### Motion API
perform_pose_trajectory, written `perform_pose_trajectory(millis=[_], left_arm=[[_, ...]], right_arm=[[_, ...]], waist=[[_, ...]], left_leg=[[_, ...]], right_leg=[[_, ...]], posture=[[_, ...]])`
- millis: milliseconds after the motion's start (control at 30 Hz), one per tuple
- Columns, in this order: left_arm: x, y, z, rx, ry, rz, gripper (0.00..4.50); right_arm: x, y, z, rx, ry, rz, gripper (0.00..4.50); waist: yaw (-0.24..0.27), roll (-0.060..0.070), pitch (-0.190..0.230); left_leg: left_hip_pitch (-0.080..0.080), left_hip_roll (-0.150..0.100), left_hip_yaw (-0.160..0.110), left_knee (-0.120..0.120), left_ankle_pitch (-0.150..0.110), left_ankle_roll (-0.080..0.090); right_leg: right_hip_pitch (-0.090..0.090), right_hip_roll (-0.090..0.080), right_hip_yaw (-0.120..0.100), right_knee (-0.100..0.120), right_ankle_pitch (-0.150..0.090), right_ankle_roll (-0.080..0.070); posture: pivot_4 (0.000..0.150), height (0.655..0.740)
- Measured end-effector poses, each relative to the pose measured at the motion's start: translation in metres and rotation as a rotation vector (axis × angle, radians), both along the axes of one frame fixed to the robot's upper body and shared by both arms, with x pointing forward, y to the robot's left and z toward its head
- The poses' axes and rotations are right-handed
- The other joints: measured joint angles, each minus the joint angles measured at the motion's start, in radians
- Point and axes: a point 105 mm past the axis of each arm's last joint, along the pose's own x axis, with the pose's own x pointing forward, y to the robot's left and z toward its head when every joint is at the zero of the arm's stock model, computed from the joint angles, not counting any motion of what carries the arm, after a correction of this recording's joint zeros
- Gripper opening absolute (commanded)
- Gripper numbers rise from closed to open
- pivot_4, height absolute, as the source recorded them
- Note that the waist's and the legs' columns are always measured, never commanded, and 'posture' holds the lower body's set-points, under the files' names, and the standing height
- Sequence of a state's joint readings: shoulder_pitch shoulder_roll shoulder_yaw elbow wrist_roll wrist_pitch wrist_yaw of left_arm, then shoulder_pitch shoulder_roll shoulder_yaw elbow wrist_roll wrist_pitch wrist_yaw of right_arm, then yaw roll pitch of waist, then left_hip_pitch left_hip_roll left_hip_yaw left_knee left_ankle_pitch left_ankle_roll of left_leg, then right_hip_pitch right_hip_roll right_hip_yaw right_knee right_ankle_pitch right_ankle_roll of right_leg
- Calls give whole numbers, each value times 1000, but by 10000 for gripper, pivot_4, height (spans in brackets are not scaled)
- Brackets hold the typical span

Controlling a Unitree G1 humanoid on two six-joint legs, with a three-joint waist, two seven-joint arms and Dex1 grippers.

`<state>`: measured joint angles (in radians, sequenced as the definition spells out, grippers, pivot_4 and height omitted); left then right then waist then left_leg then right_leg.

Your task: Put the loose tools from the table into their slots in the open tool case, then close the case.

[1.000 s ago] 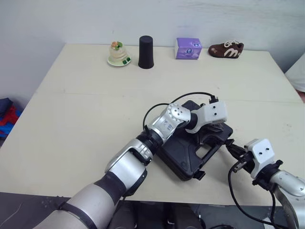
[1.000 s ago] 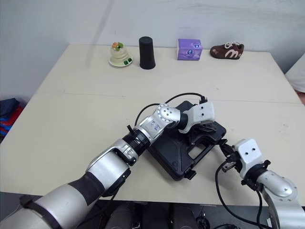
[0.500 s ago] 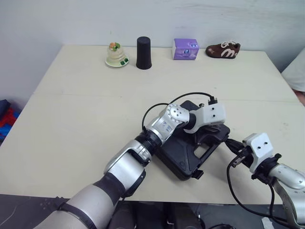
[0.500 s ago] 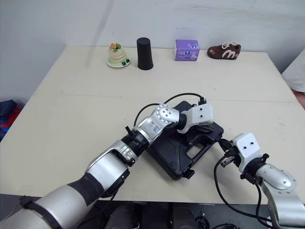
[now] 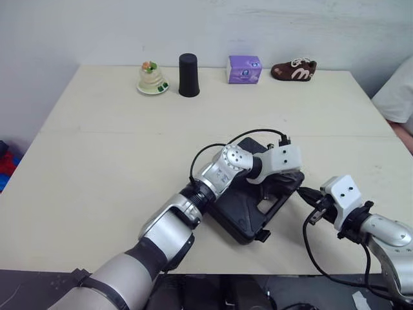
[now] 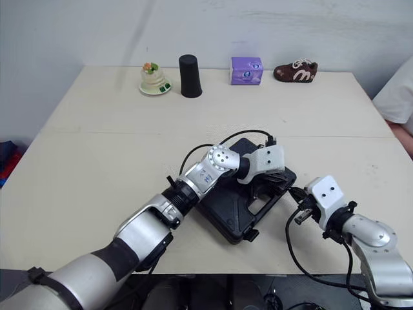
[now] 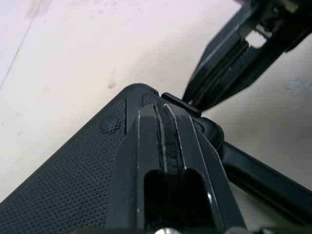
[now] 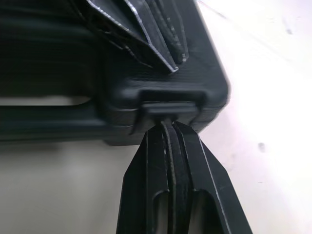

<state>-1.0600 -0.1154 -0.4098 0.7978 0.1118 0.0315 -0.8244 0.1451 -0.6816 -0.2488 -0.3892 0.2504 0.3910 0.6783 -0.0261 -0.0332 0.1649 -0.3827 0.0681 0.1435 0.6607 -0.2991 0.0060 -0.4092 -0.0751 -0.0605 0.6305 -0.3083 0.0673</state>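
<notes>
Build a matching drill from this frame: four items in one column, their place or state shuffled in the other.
Items
1. tool case
2. black cup
3. brown shoe
4. left end effector

Place or state
a. far table edge, right end of the row
b. lid down, near the front edge
c. far edge, between the small dish and the purple box
d. shut, down on the case top

Pairs: 1-b, 2-c, 3-a, 4-d

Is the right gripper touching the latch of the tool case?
Touching: the right wrist view shows the right gripper against the latch of the tool case.
</notes>
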Motion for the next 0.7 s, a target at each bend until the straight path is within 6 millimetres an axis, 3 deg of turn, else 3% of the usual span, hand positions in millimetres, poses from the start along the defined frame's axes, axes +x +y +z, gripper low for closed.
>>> perform_pose_trajectory(millis=[167, 300, 400, 567, 700], left_arm=[[-7, 28, 11, -209, 75, -57, 386], [-31, 47, 37, -312, 21, -203, 386], [-45, 62, 48, -326, -24, -274, 386], [-57, 89, 31, -252, 16, -285, 386], [-66, 96, 25, -199, 14, -290, 386]], right_arm=[[-17, -3, -11, -31, 43, -4, 0], [-31, -5, 2, -38, -9, -31, 0], [-53, -3, -3, -34, 10, -37, 0], [-82, 3, -18, 6, 57, -17, 0], [-89, 12, -20, 20, 69, 40, 0]], waist=[[-2, 7, 3], [13, 10, 5], [30, 11, 4], [23, 11, 4], [23, 11, 4]], left_leg=[[-2, 0, 2, 0, 1, 0], [-3, -2, 1, 1, 3, -3], [-3, -3, 0, 1, 2, -2], [-2, -3, 1, 2, 1, 2], [-2, -3, 1, 2, 0, 3]], right_leg=[[-3, -2, 3, 3, 1, 1], [-4, -1, 3, 5, 0, 2], [-2, 0, 3, 4, -1, 3], [-2, 0, 7, 4, 0, 5], [-2, 0, 9, 4, 0, 4]], posture=[[1500, 7400], [1500, 7400], [1500, 7400], [1500, 7400], [1500, 7400]])
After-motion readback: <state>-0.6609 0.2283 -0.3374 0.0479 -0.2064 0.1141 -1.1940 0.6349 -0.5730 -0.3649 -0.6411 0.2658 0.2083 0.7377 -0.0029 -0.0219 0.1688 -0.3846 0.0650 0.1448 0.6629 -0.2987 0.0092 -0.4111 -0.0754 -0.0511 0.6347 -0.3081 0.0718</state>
